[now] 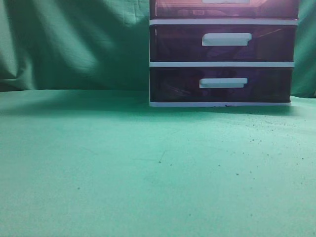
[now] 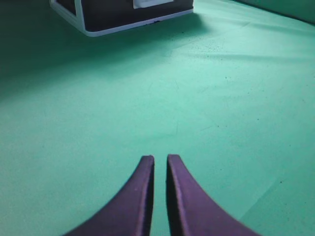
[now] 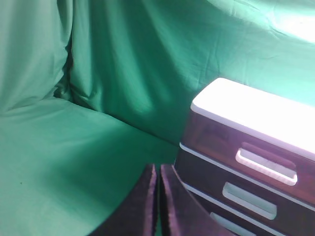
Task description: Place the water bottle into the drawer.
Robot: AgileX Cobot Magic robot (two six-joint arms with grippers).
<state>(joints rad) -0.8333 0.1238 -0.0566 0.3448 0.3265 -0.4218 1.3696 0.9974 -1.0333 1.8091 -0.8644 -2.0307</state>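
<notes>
Left gripper (image 2: 160,162): dark fingers (image 2: 140,196) nearly together, only a thin slit between the tips, nothing held, hovering over bare green cloth (image 2: 221,123). Farther ahead in the left wrist view, the bottom corner of the white-framed drawer unit (image 2: 88,27), well apart from the tips.

Right gripper (image 3: 157,169): fingers (image 3: 174,201) pressed almost shut, hairline gap, nothing between them, raised about level with the unit's upper part. Just right of and beyond the tips, the drawer (image 3: 256,147), topmost of three, dark purple-brown, pushed in, white bar handle (image 3: 266,164) across its front, white top panel (image 3: 256,110) above. Behind, hanging green backdrop (image 3: 123,59).

From the exterior view: unit at upper right on the cloth, the drawer cut by the top edge, two like drawers (image 1: 222,64) below, all shut. No arms in that view.

Water bottle: not made out in any view; possibly faint shapes behind the dark plastic, too dim to tell
</notes>
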